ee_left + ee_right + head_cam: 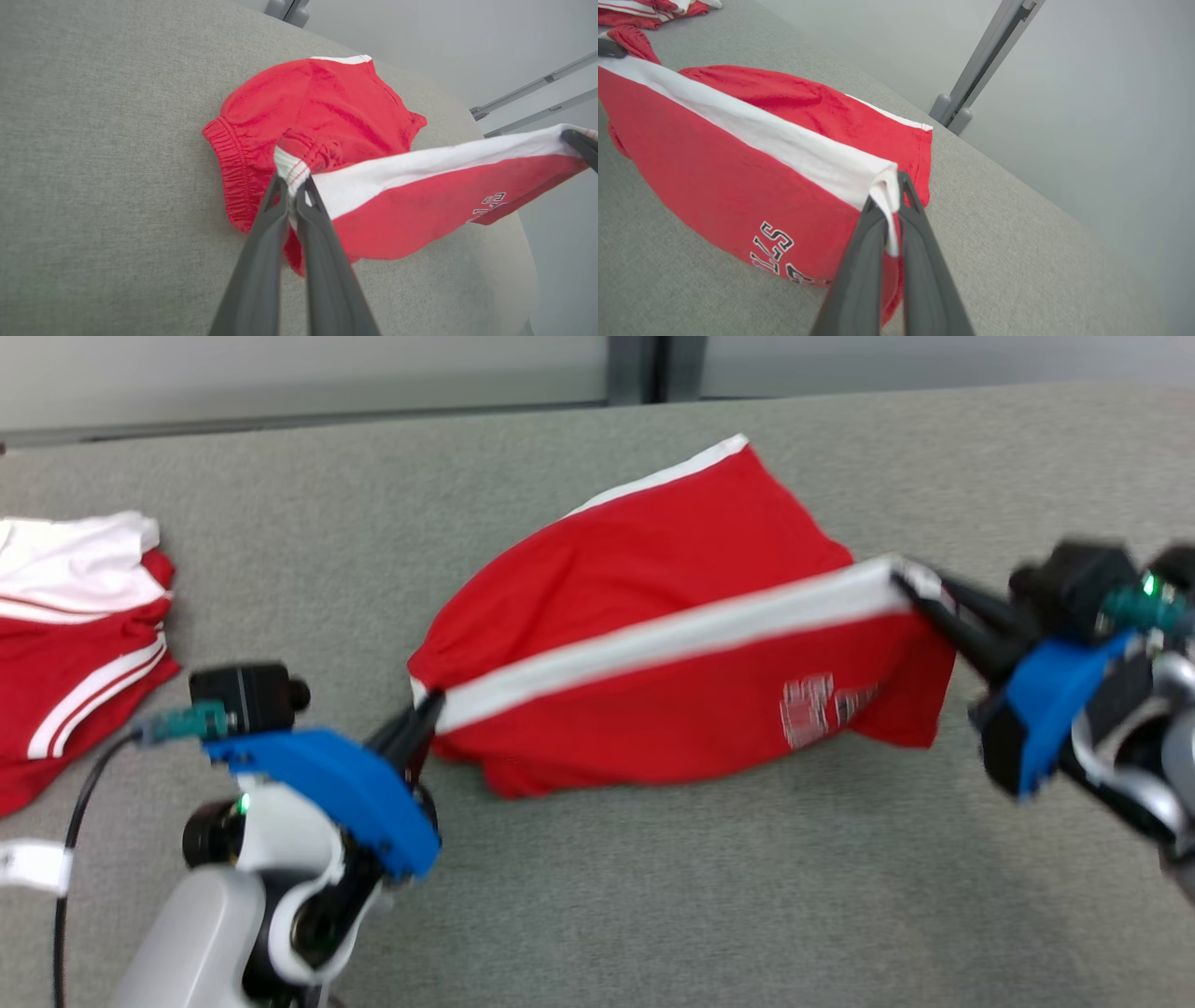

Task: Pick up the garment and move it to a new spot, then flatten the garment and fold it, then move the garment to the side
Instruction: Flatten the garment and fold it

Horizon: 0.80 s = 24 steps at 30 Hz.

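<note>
**Shorts stretched between two thin pinches**

Across the frame's middle, the red garment (644, 560) hangs partly lifted off the desk (653, 896). The left gripper (422, 714) and right gripper (913, 590), blurred here, each clamp its white stripe. A harder pull would probably slip one corner free, bunching the cloth.

Red shorts (653, 607), white side stripe, stretched taut above table.

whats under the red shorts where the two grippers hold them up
The shorts hang from their white stripe, stretched between left gripper and right gripper; below it a lettered red panel reaches the grey table. Whatever lies beneath the heaped fabric is covered.
</note>
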### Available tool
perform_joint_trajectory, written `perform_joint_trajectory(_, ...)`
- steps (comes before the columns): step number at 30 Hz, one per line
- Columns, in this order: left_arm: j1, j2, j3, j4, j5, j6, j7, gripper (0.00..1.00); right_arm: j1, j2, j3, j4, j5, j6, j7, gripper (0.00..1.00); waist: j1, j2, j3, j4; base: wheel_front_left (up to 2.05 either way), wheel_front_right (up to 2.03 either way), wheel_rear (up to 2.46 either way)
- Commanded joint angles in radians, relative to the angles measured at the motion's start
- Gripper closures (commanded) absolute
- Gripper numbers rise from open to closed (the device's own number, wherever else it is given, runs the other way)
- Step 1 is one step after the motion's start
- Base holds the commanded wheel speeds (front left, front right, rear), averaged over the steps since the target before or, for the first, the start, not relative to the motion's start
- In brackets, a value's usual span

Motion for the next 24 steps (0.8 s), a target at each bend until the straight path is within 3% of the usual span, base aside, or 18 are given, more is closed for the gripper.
perform_joint_trajectory(1,-0.054,-0.019,0.003,0.047,0.003,0.004,-0.012,1.0,-0.069,0.014,0.021,0.06,0.012,0.0,-0.025,1.0,-0.0002,0.0,0.037,0.039,0.0,0.0,0.0)
perform_joint_trajectory(2,-0.054,-0.019,0.003,0.047,0.003,0.004,-0.012,1.0,-0.069,0.014,0.021,0.06,0.012,0.0,-0.025,1.0,-0.0002,0.0,0.037,0.039,0.0,0.0,0.0)
perform_joint_trajectory(11,-0.292,-0.145,-0.001,0.356,0.018,-0.002,-0.095,1.0,-0.416,0.095,0.148,0.469,0.072,0.0,-0.154,1.0,-0.0002,0.0,0.133,0.125,0.0,0.0,0.0)
perform_joint_trajectory(18,-0.415,-0.213,-0.01,0.542,0.014,-0.02,-0.17,1.0,-0.545,0.179,0.194,0.724,0.055,0.0,-0.232,1.0,-0.0002,0.0,0.16,0.162,0.0,0.0,0.0)
perform_joint_trajectory(19,-0.428,-0.221,-0.011,0.564,0.01,-0.024,-0.183,0.73,-0.556,0.187,0.192,0.761,0.049,0.0,-0.253,0.59,-0.0002,0.0,0.159,0.166,0.0,0.0,0.0)
perform_joint_trajectory(20,-0.436,-0.228,-0.018,0.585,0.008,-0.031,-0.192,0.45,-0.566,0.198,0.189,0.795,0.047,0.0,-0.273,0.09,-0.0002,0.0,0.155,0.169,0.0,0.0,0.0)
perform_joint_trajectory(21,-0.444,-0.235,-0.023,0.602,-0.002,-0.038,-0.203,0.0,-0.569,0.211,0.186,0.829,0.044,0.0,-0.293,0.0,-0.0002,0.0,0.149,0.17,0.0,0.0,0.0)
perform_joint_trajectory(24,-0.456,-0.245,-0.037,0.639,-0.02,-0.066,-0.25,0.0,-0.57,0.247,0.184,0.919,0.036,0.0,-0.351,0.0,-0.0002,0.0,0.124,0.167,0.0,0.0,0.0)
